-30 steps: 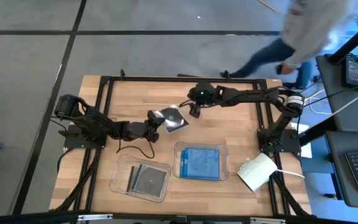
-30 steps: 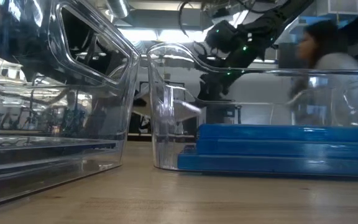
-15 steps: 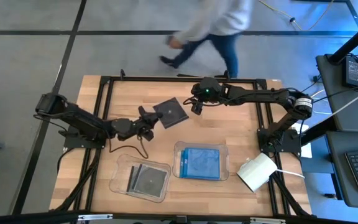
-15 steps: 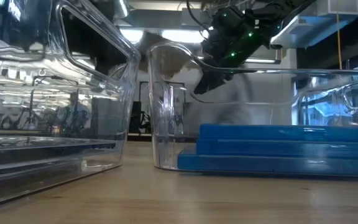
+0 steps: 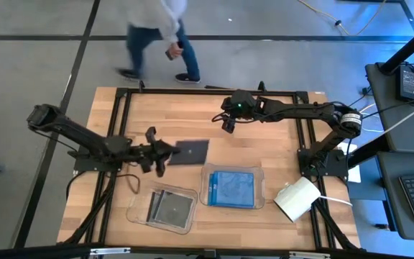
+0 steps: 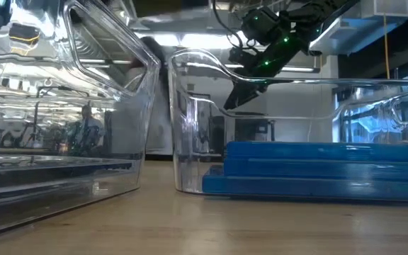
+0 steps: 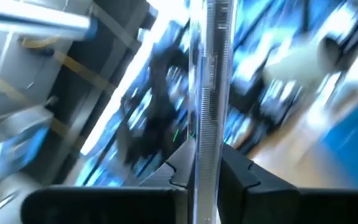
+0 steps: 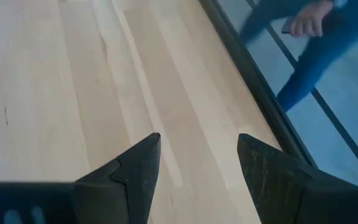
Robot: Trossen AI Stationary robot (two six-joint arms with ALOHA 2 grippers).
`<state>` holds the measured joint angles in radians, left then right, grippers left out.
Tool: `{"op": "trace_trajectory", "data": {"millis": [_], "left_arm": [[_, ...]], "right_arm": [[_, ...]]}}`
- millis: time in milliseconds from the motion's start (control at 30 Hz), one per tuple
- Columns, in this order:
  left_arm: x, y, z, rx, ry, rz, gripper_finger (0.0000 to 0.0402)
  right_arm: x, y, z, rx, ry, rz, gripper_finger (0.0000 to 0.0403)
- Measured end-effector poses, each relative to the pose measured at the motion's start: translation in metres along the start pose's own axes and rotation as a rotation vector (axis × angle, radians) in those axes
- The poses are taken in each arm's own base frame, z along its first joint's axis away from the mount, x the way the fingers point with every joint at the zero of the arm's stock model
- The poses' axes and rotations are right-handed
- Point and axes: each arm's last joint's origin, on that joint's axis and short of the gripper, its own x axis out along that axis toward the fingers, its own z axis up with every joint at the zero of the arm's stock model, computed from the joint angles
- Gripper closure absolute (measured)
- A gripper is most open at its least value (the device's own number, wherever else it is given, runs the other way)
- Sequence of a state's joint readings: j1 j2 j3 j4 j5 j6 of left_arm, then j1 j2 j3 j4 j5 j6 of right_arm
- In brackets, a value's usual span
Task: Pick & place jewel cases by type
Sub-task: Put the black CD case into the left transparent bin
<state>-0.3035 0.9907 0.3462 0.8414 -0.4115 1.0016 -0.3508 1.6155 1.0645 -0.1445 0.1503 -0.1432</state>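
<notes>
My left gripper (image 5: pixel 168 151) is shut on a dark jewel case (image 5: pixel 192 151), held above the table's middle, just beyond the two clear trays. In the left wrist view the case (image 7: pixel 207 74) shows edge-on between the fingers. The left clear tray (image 5: pixel 136 207) holds dark jewel cases (image 5: pixel 165 208). The right clear tray (image 5: pixel 259 188) holds a stack of blue jewel cases (image 5: pixel 231 188), which also shows in the low view (image 6: pixel 324 168). My right gripper (image 5: pixel 226 124) hangs open over the table's far part with nothing between its fingers (image 8: pixel 135 168). My left gripper pinches the dark case's edge (image 7: pixel 207 155) on the side toward the table's left, between its two fingers (image 7: pixel 236 174). The fingers reach in about level from the table's left. The case sticks out beyond them toward the right, lifted clear of the table.
A white object (image 5: pixel 296 199) lies near the table's right front corner. A black frame (image 5: pixel 192 91) runs around the wooden tabletop. A person (image 5: pixel 157 36) walks past beyond the far edge. Bare wood lies between the trays and the far edge.
My left gripper has risen and drawn back toward the table's left and near side, rolling as it went. The dark case came up with it and has turned from a slanted diamond to lie square to the table's edges. My right gripper has risen a little.
</notes>
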Motion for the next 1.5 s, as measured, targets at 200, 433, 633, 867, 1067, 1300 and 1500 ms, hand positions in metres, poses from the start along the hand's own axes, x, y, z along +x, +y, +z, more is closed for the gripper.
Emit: {"op": "trace_trajectory", "data": {"millis": [200, 433, 633, 867, 1067, 1300, 1500], "left_arm": [[-0.013, 0.011, 0.013, -0.207, -0.328, -0.202, 0.0368], [-0.018, 0.009, 0.012, -0.266, -0.494, -0.439, 0.0368], [-0.018, 0.005, 0.007, -0.202, -0.524, -0.514, 0.0365], [-0.018, 0.008, 0.001, -0.182, -0.619, -0.597, 0.0372], [-0.013, 0.016, -0.01, -0.135, -0.586, -0.552, 0.0364], [-0.012, 0.024, -0.025, -0.112, -0.611, -0.591, 0.0372], [-0.01, 0.031, -0.038, 0.043, -0.607, -0.527, 0.0366]], "right_arm": [[-0.001, 0.006, 0.005, 0.001, -0.059, 0.123, 0.0185], [-0.012, 0.043, 0.03, -0.233, -0.377, 0.423, 0.0185], [-0.02, 0.099, 0.039, -0.51, -0.633, 0.587, 0.0185], [-0.024, 0.121, 0.038, -0.553, -0.623, 0.459, 0.0185], [-0.019, 0.108, 0.04, -0.168, -0.52, 0.561, 0.0185], [-0.003, 0.064, 0.036, 0.449, -0.268, 0.747, 0.0185], [-0.004, 0.052, 0.039, 0.687, -0.17, 0.938, 0.0185]]}}
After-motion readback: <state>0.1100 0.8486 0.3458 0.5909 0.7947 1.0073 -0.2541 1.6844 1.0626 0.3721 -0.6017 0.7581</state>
